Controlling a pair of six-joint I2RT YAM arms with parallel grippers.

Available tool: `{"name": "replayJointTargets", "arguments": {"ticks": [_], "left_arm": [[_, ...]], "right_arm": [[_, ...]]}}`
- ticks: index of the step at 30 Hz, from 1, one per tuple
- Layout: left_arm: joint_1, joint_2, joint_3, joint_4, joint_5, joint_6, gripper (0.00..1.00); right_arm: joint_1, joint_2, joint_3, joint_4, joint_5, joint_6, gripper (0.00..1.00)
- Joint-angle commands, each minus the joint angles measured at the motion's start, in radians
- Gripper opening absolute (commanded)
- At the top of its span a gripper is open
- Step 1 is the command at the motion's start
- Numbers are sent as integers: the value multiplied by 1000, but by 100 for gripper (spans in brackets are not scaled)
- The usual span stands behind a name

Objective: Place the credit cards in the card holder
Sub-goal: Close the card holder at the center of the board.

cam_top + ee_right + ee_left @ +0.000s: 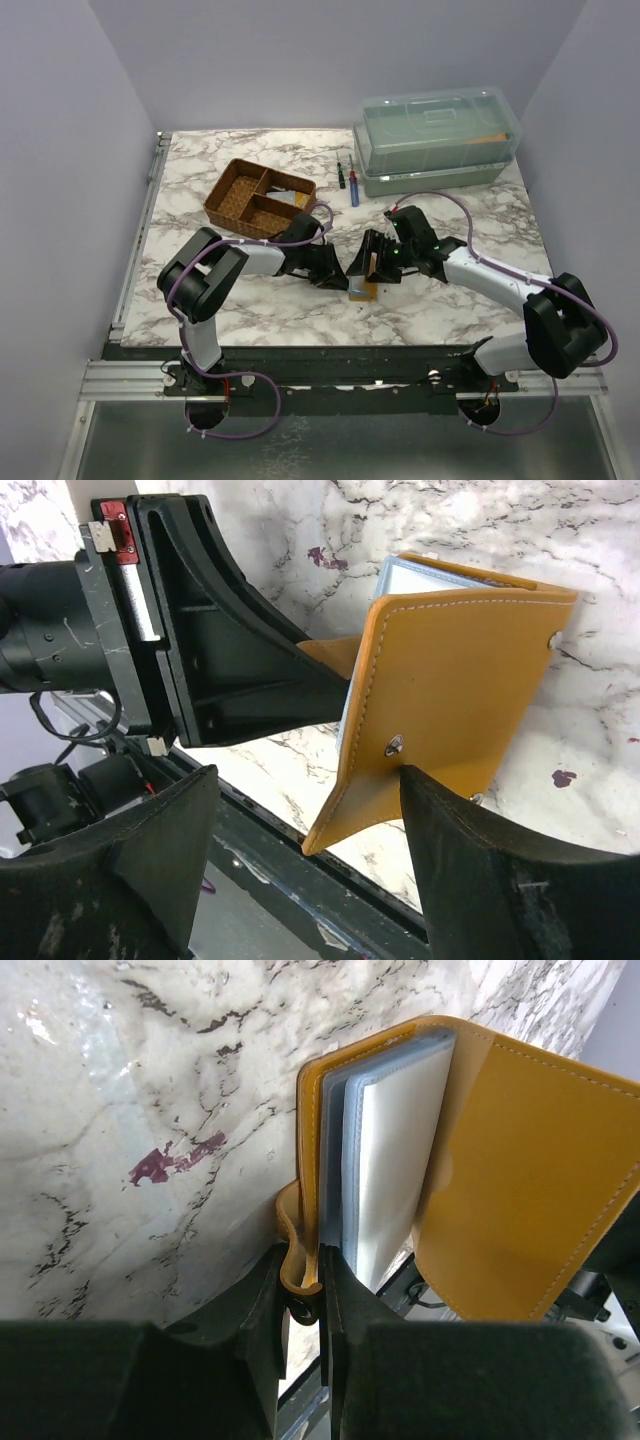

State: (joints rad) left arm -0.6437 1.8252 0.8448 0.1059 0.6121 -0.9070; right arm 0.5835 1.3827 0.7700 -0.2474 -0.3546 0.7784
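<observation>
Standing open near the front middle of the marble desk (280,305), the card holder (363,289) is held between the two arms. Whether it rests on the desk or is raised just off it cannot be told. The left gripper (303,1295) is closed tight on a small orange tab at the holder's edge, with the tab pinched between its dark fingers (262,1310). In the left wrist view the mustard-orange covers are spread, and pale blue-grey sleeves (335,1150) are shown between them. A whitish sheet (400,1150) lies against the sleeves; whether it is a card or another sleeve cannot be told. The right gripper (305,775) is spread wide. The lower edge of the outer cover hangs between its fingers, and one fingertip (430,790) is just under a metal stud on that cover. A brown tray (232,196) is set farther back on the left, well apart from the holder, with a pale grey card (287,198) lying in a compartment at its right end. Two small tools (353,186) are placed at the back middle, and a clear lidded box (437,140) at the back right.
</observation>
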Motion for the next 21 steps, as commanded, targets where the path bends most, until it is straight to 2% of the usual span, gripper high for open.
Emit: {"name": "replayJointTargets", "arguments": {"ticks": [1,8,13,17,21], "left_arm": [[-2,-24,20,-47,-23,43,13],[27,-87,11,-144,-49,131,43],[40,-132,2,-173,-43,169,59],[42,-147,8,-183,-50,171,60],[44,-134,26,-187,-69,188,50]], "right_arm": [[16,37,41,-12,-17,-52,76],[25,31,7,-6,-9,-86,76],[24,1,-64,127,-42,-29,77],[21,15,-85,229,-74,14,73],[22,57,-82,274,-70,33,64]]}}
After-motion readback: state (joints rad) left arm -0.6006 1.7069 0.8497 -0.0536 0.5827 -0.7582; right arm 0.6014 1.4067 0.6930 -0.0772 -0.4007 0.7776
